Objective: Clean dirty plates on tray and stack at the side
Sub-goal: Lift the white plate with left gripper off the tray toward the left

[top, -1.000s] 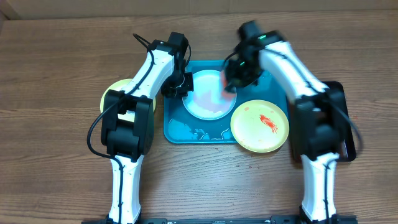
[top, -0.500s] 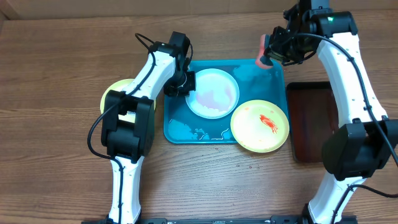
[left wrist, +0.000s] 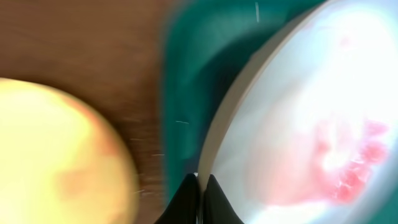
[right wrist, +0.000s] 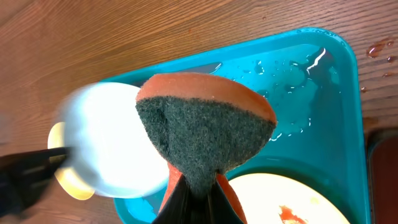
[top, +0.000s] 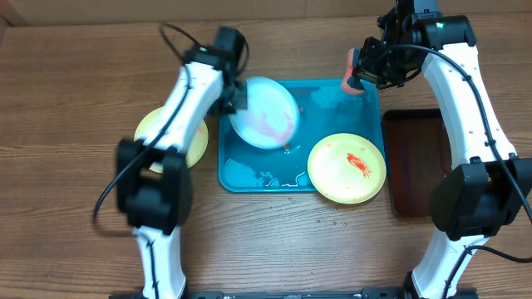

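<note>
Left fingers (left wrist: pixel 184 204) pinched the light blue plate's (top: pixel 264 112) rim, tilted above the turquoise tray (top: pixel 249 176); right fingers (right wrist: pixel 181 210) clamped an orange scouring sponge (right wrist: pixel 205 134).

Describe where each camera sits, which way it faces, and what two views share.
Overhead: above the table, looking straight down at the tray; both arms show.
Left wrist: on its arm, facing along the left end effector, shut on the light blue plate rim.
Right wrist: on its arm, facing down past the right end effector and sponge.
Both wrist views share that plate.
</note>
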Motion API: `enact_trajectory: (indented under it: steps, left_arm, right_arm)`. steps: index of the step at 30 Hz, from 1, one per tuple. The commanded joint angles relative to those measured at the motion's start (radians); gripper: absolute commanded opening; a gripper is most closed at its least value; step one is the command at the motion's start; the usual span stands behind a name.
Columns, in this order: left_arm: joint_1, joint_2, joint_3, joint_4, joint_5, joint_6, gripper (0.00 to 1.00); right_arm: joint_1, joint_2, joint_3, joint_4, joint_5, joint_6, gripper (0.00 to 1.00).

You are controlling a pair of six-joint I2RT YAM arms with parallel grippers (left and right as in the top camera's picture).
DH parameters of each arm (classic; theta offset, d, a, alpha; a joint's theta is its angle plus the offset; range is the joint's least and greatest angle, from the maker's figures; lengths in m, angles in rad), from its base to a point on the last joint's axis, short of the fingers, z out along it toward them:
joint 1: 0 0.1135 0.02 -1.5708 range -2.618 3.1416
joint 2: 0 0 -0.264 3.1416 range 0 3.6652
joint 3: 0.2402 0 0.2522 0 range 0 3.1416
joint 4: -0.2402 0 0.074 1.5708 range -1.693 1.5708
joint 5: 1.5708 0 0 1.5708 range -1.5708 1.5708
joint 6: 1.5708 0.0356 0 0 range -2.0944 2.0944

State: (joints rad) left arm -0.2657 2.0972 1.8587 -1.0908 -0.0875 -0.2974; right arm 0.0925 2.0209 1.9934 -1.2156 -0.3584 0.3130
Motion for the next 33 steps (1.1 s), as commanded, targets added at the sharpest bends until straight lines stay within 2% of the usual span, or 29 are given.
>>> enact_trajectory:
  steps: [1, 6, 11, 17, 25, 33]
  left_arm:
    - [0.000, -0.171, 0.049, 0.006, -0.137, 0.055, 0.04]
    - [-0.037, -0.207, 0.049, -0.010, -0.247, 0.056, 0.04]
    - [-0.128, -0.206, 0.040, -0.040, -0.536, -0.028, 0.04]
    - [-0.251, -0.206, 0.040, -0.076, -0.779, -0.125, 0.04]
    - [-0.326, -0.206, 0.018, -0.173, -0.915, -0.305, 0.04]
    - [-0.358, -0.206, 0.018, -0.218, -1.004, -0.369, 0.04]
  right_arm:
    - [0.003, -0.005, 0.005, 0.005, 0.010, -0.008, 0.04]
    - [0.003, -0.005, 0.005, 0.001, 0.017, -0.008, 0.04]
    - [0.003, -0.005, 0.005, -0.005, 0.017, -0.008, 0.04]
    - [0.003, -0.005, 0.005, -0.008, 0.017, -0.008, 0.04]
    - [0.003, -0.005, 0.005, -0.017, 0.017, -0.008, 0.04]
    - [0.003, -0.005, 0.005, -0.024, 0.017, -0.008, 0.04]
